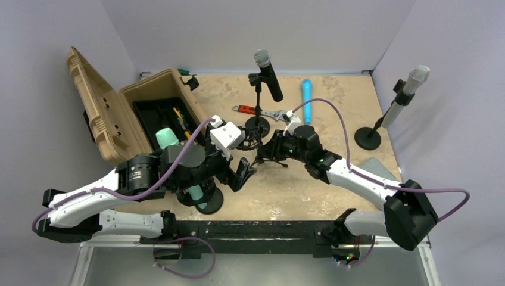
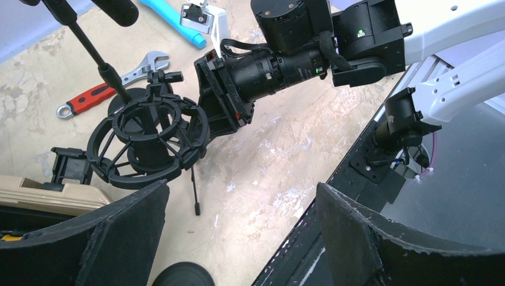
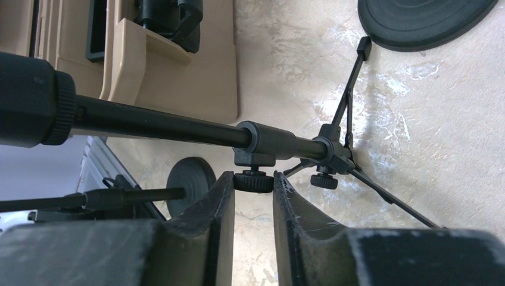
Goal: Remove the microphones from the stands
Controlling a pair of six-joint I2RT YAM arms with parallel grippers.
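Observation:
A black microphone (image 1: 269, 76) with a grey head sits in the clip of a straight stand with a round base (image 1: 257, 125) at the back centre. In front of it stands a small black tripod stand (image 1: 269, 159) topped by a shock-mount ring (image 2: 146, 138); I cannot tell whether the ring holds anything. My right gripper (image 1: 266, 149) is shut on the knurled knob (image 3: 253, 182) under the tripod's tube (image 3: 167, 128), with the right gripper (image 3: 253, 177) pinching it from both sides. My left gripper (image 1: 243, 173) is open and empty, hovering left of the tripod; the left gripper (image 2: 241, 196) faces the shock-mount ring and my right arm.
An open tan case (image 1: 137, 113) stands at the left. A teal microphone (image 1: 168, 137) on a round base (image 1: 208, 201) is under my left arm. A white-grey microphone (image 1: 405, 95) stands at the right. A red-handled wrench (image 1: 256, 110) and a blue cylinder (image 1: 306, 92) lie at the back.

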